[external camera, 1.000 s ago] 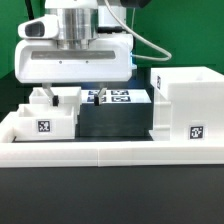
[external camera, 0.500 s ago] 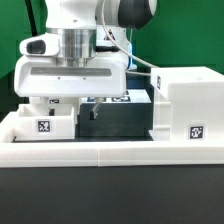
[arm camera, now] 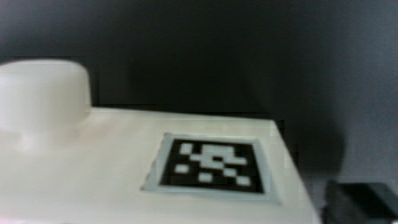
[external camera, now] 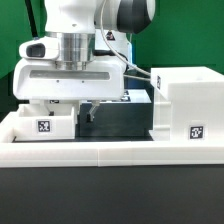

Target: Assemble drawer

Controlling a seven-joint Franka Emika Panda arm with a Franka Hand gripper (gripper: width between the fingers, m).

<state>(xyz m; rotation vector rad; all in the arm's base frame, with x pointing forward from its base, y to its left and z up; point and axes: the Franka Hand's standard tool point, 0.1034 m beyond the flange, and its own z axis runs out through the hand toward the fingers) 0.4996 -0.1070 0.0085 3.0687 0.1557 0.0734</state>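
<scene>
1 casing point(external camera: 186, 104); 1 tray point(external camera: 44, 123) with 1 knob point(arm camera: 39, 95); 1 gripper point(external camera: 71, 107) low over tray, grip unclear.

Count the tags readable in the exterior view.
3: one on the small tray, at the exterior view's left; two on the casing, a front tag and a side tag high up. A partial tag shows beside the gripper; the arm may hide more.
</scene>
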